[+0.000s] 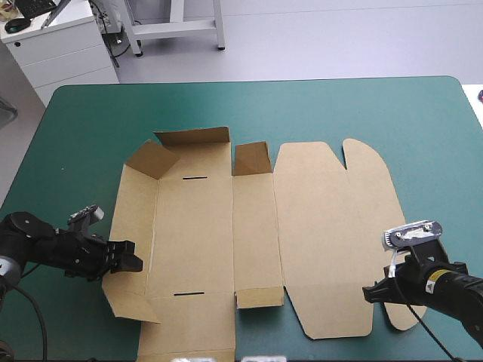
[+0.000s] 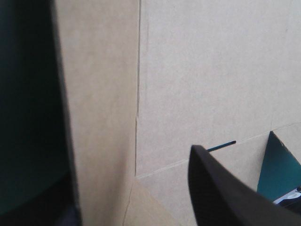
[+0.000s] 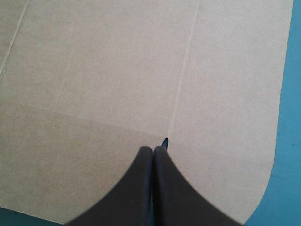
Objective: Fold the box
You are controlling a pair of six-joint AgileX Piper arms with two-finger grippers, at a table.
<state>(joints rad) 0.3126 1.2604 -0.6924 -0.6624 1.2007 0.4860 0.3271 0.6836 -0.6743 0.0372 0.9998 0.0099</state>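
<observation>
The brown box lies as a cut sheet on the teal-green cover, its lid flat on the right. At the far left its flaps stand raised, and a small flap is up at the near side. My left gripper is at the box's left wall and open. One black finger is over the inner board, and the other is mostly hidden beyond the wall. My right gripper is shut, its pointed tip above the lid's near right corner with nothing held.
A wide band of teal-green cover runs between the box and the table's far edge. A wider strip lies to the right of the lid. The box's near flaps reach almost to the table's front edge.
</observation>
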